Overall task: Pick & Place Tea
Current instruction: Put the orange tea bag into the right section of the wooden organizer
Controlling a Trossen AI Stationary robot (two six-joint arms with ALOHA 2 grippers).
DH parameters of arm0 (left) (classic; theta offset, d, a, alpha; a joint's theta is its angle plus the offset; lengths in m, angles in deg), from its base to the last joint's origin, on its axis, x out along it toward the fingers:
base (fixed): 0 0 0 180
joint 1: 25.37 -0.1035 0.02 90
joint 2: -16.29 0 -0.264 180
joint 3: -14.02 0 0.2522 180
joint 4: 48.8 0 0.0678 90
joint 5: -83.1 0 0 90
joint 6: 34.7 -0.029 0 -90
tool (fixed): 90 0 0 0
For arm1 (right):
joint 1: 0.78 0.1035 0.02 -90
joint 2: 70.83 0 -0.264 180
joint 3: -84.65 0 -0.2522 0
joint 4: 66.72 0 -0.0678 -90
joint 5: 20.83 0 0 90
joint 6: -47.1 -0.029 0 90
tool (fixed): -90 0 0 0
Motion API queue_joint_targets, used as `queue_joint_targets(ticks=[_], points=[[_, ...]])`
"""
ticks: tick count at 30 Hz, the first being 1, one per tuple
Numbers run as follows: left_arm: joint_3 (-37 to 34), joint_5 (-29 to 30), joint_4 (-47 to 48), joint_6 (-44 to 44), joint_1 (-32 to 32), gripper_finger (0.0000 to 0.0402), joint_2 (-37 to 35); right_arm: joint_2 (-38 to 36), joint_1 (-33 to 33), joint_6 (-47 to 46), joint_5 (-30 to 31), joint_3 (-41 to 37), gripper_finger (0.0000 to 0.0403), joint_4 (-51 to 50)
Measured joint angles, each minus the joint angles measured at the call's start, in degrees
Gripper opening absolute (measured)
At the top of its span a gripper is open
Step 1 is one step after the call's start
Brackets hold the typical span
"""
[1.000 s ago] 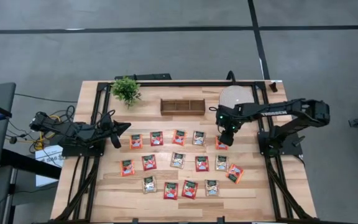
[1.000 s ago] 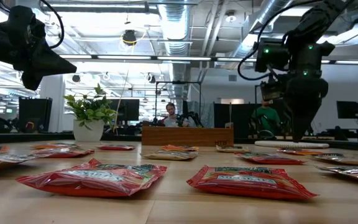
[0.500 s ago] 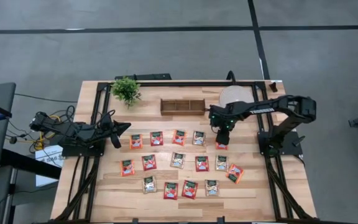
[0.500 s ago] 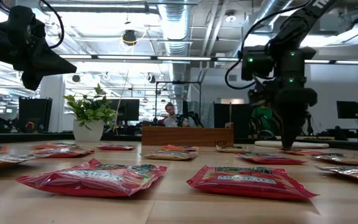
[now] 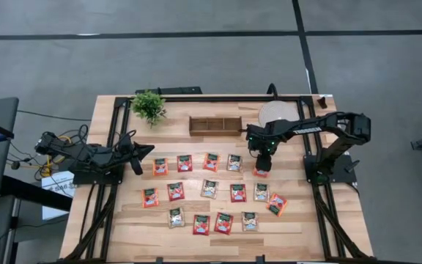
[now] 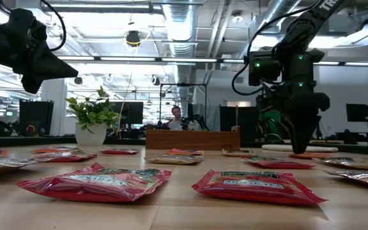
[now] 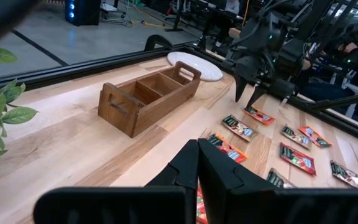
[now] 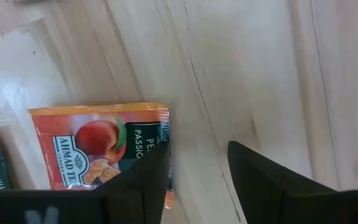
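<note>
- Wooden box [image 5: 215, 125], potted plant [image 5: 149, 105] and pale disc [image 5: 273, 112] along upper table edge.
- Tea sachets [image 5: 209, 189] in rows, frame centre.
- Right gripper [image 5: 261, 166] low over the rightmost top-row sachet [image 8: 101, 151], fingers partly open, gripping nothing.
- Left gripper [image 5: 135, 166] at left, shut, empty.

A lab: exposed ceiling ducts [image 6: 184, 25], monitors [image 6: 36, 115], seated person [image 6: 175, 119] behind.

Operator, your right gripper [image 5: 260, 169] covers most of the sachet [image 5: 261, 173] below it; sachet labels at six o'clock stay illegible.
</note>
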State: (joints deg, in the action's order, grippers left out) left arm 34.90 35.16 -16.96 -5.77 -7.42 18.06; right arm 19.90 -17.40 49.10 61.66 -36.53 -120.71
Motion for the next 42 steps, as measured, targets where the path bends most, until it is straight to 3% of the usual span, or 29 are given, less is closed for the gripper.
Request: queue_joint_targets(ticks=[14,22,31,37,42], points=[[0.01,0.00,0.00,0.00,0.00,0.0000,0.01,-6.09,1.30,-0.49,-2.82,0.00,0.0151,-2.55],[0.00,0.00,0.03,0.00,0.00,0.0000,0.00,-2.50,4.50,-1.38,-0.08,-0.11,0.0162,-2.57],[0.01,0.00,0.24,-0.03,0.00,0.0000,-0.01,1.09,3.70,-2.02,1.49,0.11,0.0167,-0.91],[0.01,0.00,0.24,-0.04,0.00,0.0000,-0.01,1.29,3.66,-1.87,1.55,0.09,0.0156,-1.01],[-0.01,0.00,0.24,-0.04,0.00,0.0000,0.01,1.36,3.23,-1.99,1.27,0.04,0.0122,-1.15]])
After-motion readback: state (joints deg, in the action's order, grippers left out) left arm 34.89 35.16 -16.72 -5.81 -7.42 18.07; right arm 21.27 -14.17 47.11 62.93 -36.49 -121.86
